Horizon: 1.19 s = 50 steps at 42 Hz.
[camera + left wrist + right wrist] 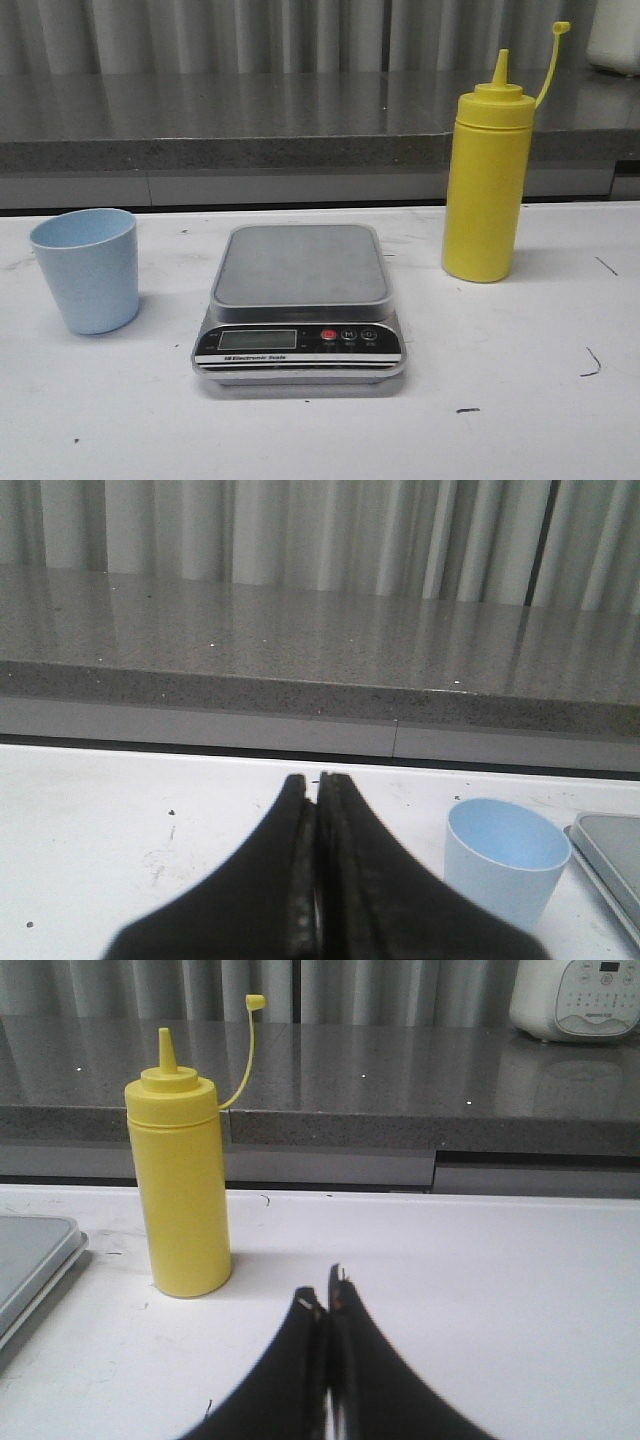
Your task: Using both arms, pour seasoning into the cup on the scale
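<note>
The yellow seasoning bottle (487,180) stands upright on the white table, right of the scale (300,265), its cap hanging off on its tether. The light blue cup (88,268) stands upright and empty on the table, left of the scale, whose steel platform is bare. Neither gripper shows in the front view. In the left wrist view my left gripper (317,778) is shut and empty, with the cup (503,865) apart from it and the scale's edge (610,855) beyond. In the right wrist view my right gripper (323,1287) is shut and empty, short of the bottle (180,1190).
A grey stone counter (300,120) runs along the back of the table, with curtains behind it. A white appliance (575,995) stands on the counter at the far right. Small dark marks dot the white tabletop (520,400).
</note>
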Each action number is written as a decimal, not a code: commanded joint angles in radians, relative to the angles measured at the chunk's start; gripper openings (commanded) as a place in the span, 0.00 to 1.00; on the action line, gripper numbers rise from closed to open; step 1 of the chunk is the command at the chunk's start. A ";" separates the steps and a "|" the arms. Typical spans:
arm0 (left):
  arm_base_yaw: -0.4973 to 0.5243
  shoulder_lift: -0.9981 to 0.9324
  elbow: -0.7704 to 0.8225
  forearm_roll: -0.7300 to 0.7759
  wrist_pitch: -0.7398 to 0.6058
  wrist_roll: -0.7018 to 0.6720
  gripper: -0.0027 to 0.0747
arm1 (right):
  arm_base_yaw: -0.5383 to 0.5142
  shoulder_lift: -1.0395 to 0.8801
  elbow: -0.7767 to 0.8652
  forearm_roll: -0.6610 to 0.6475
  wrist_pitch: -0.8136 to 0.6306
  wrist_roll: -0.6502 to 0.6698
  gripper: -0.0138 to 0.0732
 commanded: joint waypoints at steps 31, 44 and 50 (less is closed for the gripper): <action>-0.001 -0.016 0.023 -0.008 -0.085 -0.006 0.01 | -0.004 -0.017 -0.007 0.001 -0.084 -0.012 0.08; -0.001 -0.016 0.023 -0.008 -0.112 -0.006 0.01 | -0.004 -0.017 -0.007 0.000 -0.093 -0.012 0.08; -0.001 -0.016 -0.027 -0.008 -0.112 -0.006 0.01 | -0.004 -0.017 -0.052 -0.001 -0.076 -0.012 0.08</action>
